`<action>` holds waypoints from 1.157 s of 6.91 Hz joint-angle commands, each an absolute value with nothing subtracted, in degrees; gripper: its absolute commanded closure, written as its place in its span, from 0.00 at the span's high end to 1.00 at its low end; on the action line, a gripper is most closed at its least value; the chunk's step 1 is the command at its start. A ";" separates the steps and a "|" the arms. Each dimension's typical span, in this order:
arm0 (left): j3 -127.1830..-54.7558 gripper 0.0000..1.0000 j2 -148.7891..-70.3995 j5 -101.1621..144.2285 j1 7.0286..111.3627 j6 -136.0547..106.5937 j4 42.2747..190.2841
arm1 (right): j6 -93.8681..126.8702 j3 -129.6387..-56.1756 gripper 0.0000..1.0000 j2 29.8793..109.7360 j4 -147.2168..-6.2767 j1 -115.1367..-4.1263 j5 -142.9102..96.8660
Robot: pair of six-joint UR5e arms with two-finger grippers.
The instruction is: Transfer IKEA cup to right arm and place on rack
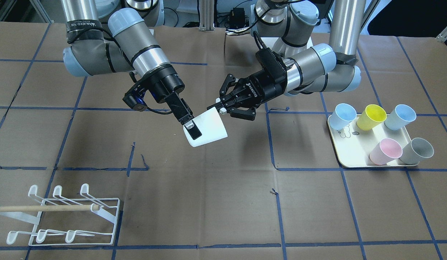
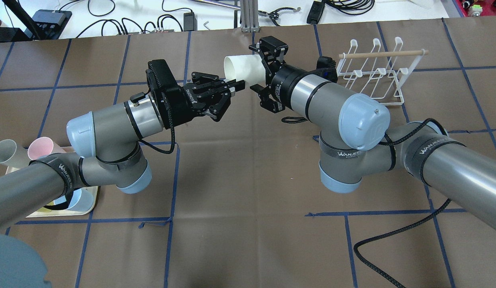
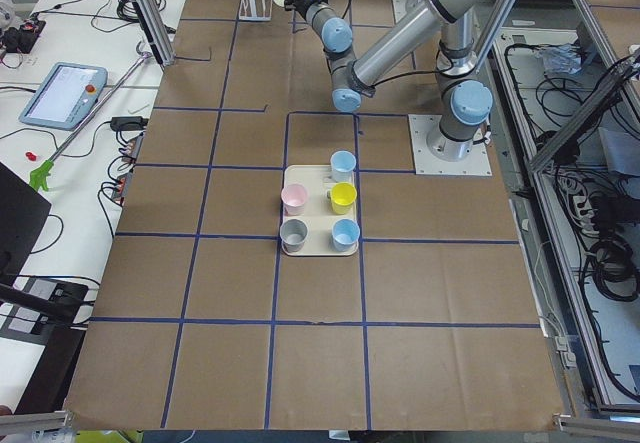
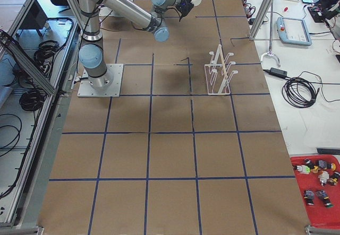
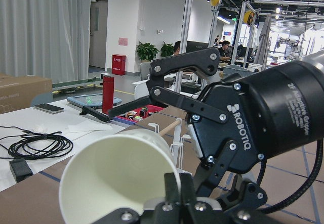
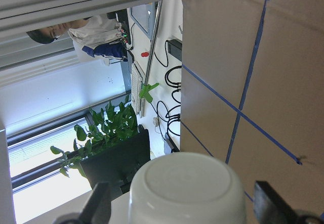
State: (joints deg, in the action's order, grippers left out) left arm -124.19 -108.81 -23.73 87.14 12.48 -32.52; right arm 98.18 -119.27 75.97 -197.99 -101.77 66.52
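A white IKEA cup (image 1: 209, 126) hangs on its side in mid-air between the two arms. My left gripper (image 1: 214, 107) is shut on the cup's rim, and its wrist view shows the open mouth (image 5: 116, 183) with the fingers pinched at the rim. My right gripper (image 1: 194, 135) straddles the cup near its base. One finger (image 1: 192, 130) lies across the top. In the right wrist view the fingers (image 6: 98, 204) stand either side of the base (image 6: 187, 183) with small gaps, so it is open. The white wire rack (image 1: 64, 216) stands apart, on the right arm's side.
A cream tray (image 1: 353, 160) on the left arm's side holds several coloured cups: blue (image 1: 344, 115), yellow (image 1: 371, 117), pink (image 1: 385, 151) and grey (image 1: 418, 151). Brown paper with blue tape lines covers the table. The rack also shows in the overhead view (image 2: 376, 76).
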 commanded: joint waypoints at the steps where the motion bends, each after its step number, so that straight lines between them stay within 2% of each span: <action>1: -124.19 0.04 -108.81 -23.73 87.19 12.48 -32.52 | 98.17 -119.18 0.99 75.94 -197.84 -101.95 66.45; 2: -124.19 0.04 -108.81 -23.73 87.19 12.48 -32.52 | 98.17 -119.18 0.94 76.11 -197.84 -101.95 66.45; 3: -124.19 0.05 -108.81 -23.73 87.19 12.48 -32.61 | 98.00 -119.18 0.83 76.20 -197.75 -101.95 66.27; 5: -124.19 0.06 -108.72 -23.73 87.10 12.48 -32.61 | 97.91 -119.09 0.69 76.38 -197.75 -101.95 66.27; 6: -124.19 0.14 -108.37 -23.82 87.19 12.48 -32.52 | 97.91 -119.09 0.61 76.46 -197.75 -101.95 66.27; 7: -124.19 0.29 -108.28 -24.17 87.10 12.48 -32.61 | 97.65 -119.09 0.52 76.46 -197.67 -101.95 65.92; 8: -124.19 0.36 -108.28 -24.95 87.19 12.48 -32.61 | 97.65 -119.09 0.44 76.46 -197.67 -101.95 65.74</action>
State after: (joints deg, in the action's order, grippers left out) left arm -124.19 -108.35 -24.28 87.14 12.48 -32.59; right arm 97.73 -119.09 76.46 -197.70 -101.95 65.97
